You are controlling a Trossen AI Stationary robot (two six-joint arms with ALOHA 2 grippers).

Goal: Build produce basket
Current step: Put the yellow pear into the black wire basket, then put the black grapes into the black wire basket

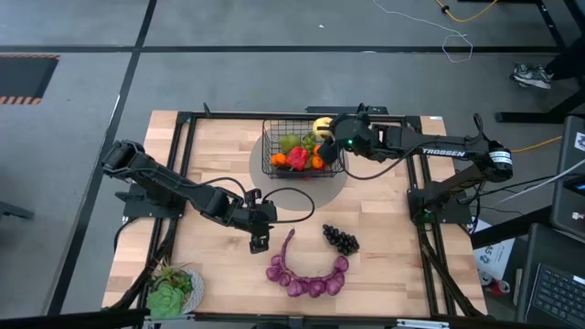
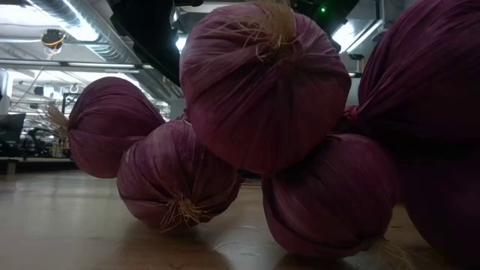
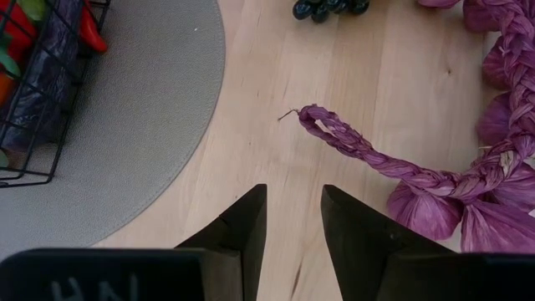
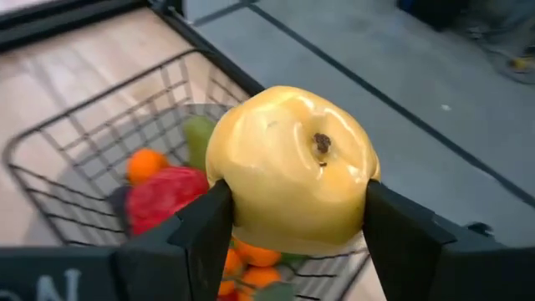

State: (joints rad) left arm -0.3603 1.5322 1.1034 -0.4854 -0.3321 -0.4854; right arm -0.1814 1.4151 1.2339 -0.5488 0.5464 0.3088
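The black wire basket [image 1: 279, 146] stands on a round grey mat at the table's far middle. It holds a red pepper [image 4: 163, 196], oranges [image 4: 144, 164] and green fruit. My right gripper [image 1: 329, 131] is shut on a yellow pear [image 1: 321, 124] over the basket's far right corner. My left gripper [image 3: 292, 221] hovers open, with nothing between its fingers, just short of the braided tip [image 3: 316, 119] of the purple string of onions [image 1: 306, 276]. That string lies on the table near the front. A bunch of dark grapes [image 1: 340, 239] rests on the wood beside it. My right gripper pinches the yellow pear's two opposite sides [image 4: 230, 196] between its two fingers. The fingers [image 4: 201, 238] slant down from the table's right side. The pear is lifted clear above the basket's rim, its dark blossom end [image 4: 321, 144] turned toward the wrist camera.
A plate of leafy lettuce [image 1: 174, 291] sits at the near left corner. The grey mat [image 3: 159, 100] spreads under the basket. In the low view the purple onions [image 2: 262, 82] fill the picture. Black frame rails [image 1: 178, 174] run along both table sides.
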